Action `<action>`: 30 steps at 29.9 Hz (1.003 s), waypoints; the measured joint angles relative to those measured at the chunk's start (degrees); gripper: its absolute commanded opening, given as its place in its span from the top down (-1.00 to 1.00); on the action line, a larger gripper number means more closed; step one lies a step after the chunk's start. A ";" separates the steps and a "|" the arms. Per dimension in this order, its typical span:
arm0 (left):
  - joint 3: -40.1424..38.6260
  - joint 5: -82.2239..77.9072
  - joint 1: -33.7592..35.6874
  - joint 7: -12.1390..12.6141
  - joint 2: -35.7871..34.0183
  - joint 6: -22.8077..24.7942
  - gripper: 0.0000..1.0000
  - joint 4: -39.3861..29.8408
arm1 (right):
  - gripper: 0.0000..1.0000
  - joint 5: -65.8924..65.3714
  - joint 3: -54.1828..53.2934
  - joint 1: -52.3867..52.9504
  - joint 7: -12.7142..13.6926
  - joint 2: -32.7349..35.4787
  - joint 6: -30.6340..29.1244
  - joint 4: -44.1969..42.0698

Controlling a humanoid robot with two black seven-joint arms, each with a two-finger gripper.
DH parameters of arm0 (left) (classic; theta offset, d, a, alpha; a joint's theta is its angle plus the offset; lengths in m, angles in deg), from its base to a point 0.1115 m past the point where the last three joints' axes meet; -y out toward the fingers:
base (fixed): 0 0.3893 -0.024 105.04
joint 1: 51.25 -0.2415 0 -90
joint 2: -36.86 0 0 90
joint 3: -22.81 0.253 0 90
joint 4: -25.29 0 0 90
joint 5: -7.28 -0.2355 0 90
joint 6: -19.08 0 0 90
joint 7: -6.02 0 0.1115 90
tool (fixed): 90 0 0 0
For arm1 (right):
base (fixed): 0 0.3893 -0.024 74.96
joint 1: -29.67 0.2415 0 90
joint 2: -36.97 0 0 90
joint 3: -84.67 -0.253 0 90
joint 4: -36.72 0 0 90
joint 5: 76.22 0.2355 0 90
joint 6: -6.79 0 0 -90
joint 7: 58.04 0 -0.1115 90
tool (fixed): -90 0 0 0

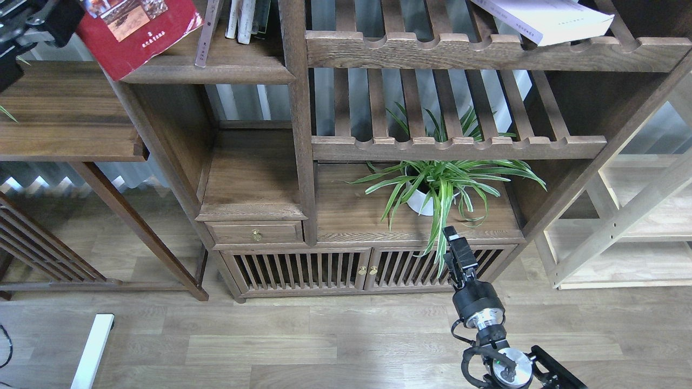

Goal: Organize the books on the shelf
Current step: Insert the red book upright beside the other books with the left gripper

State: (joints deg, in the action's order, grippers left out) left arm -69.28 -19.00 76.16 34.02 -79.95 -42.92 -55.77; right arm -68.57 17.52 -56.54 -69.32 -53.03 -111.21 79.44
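My left gripper (51, 16) at the top left is shut on the left edge of the bright red book (138, 35) with cover photos. It holds the book tilted in the air, its lower corner in front of the left end of the dark-brown plank shelf (216, 73). A thin book (208, 32) leans on that shelf, beside several upright books (243, 19). The thick white book (546, 19) lies on the upper slatted rack at the top right. No maroon book shows. My right gripper (451, 243) points up in front of the cabinet, empty, its fingers too dark to tell apart.
A potted spider plant (432, 189) stands on the cabinet top just above my right gripper. A side table (65, 124) juts out at the left under the red book. Pale light-wood shelving (638, 232) stands at the right. A white bar (94, 348) lies on the floor.
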 measured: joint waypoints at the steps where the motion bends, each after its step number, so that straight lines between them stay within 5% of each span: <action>1: 0.45 -0.04 0.61 0.00 0.00 0.00 0.94 0.36 | -1.00 0.00 0.00 0.00 0.00 0.00 0.00 0.00; 18: -0.89 1.74 1.08 0.00 -3.92 -0.02 0.93 2.48 | -1.00 0.07 -0.19 -0.13 -0.02 0.41 0.00 0.38; 30: 8.95 1.06 10.49 0.00 -3.58 -2.49 0.93 7.64 | -1.00 0.02 -0.26 -2.02 0.03 3.12 0.00 0.63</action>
State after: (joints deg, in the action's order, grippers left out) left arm -60.33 -17.94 86.66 34.02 -83.53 -45.40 -48.13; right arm -68.56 17.26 -58.56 -69.29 -49.91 -111.21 80.08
